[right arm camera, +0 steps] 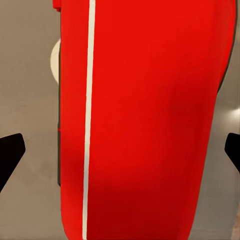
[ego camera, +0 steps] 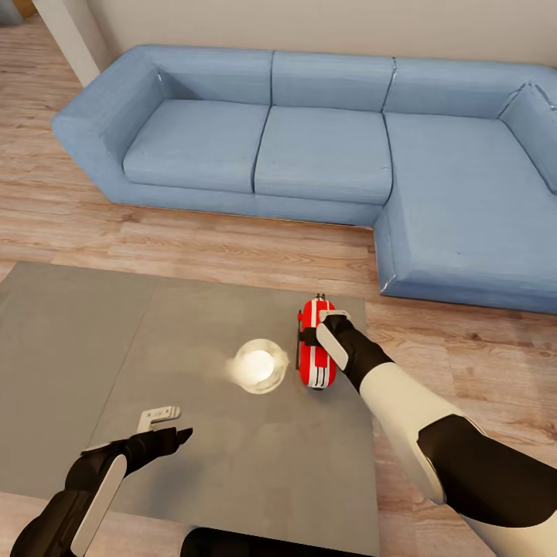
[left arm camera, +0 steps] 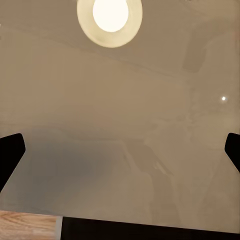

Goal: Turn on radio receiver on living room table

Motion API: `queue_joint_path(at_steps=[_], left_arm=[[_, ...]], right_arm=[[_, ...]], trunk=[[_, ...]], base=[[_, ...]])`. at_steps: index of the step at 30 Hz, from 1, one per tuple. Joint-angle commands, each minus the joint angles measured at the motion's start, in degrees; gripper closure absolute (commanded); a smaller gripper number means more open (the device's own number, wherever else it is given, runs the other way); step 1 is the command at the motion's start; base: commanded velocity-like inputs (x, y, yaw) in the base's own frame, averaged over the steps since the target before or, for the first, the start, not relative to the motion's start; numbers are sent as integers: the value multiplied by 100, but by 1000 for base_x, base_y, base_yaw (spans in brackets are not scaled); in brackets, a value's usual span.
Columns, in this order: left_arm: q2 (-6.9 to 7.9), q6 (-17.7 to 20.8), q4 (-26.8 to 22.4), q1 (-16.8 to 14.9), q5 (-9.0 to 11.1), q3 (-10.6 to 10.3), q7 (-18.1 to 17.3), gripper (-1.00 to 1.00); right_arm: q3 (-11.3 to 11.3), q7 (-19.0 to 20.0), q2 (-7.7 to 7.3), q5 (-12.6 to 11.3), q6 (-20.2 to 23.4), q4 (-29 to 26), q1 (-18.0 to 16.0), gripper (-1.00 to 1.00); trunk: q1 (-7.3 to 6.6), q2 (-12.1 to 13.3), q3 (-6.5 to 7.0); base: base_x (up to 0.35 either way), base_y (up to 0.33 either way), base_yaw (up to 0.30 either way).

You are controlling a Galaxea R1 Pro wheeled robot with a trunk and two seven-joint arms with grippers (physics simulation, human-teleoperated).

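The radio receiver [ego camera: 316,345] stands on its narrow edge near the right side of the table [ego camera: 93,333] in my head view, just right of a round lamp reflection [ego camera: 257,366] in the glossy top, with the blue sofa [ego camera: 325,147] beyond on the wood-plank floor [ego camera: 193,240]. My right gripper [ego camera: 323,333] is down over the radio's upper part, touching or nearly so; my left gripper [ego camera: 172,437] hovers low over the near table edge. In my left wrist view, both dark fingertips [left arm camera: 11,155] sit wide apart above bare tabletop. In my right wrist view, the radio's red face with a white stripe lies between my spread fingertips [right arm camera: 10,152], neither visibly touching it.
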Motion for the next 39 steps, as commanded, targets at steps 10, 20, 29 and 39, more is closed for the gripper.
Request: queue_joint_path(at_steps=[10,20,29,39], left_arm=[[4,-4,0,-1,0,0,-1,-100],[2,-4,0,0,0,0,0,-100],[6,-6,0,-2,0,0,-3,-100],[8,-6,0,-1,0,0,0,-100]], right_arm=[[0,-2,-38,0,-22,0,0,-100],[10,65,-48,24,-309,407,0,-100],[15,176,-55,28,-355,481,0,100],[9,181,-56,31,-356,484,0,100]], trunk=[[0,0,0],[0,0,0],[0,0,0],[0,0,0]], base=[[0,0,0],[0,0,0],[0,0,0],[0,0,0]])
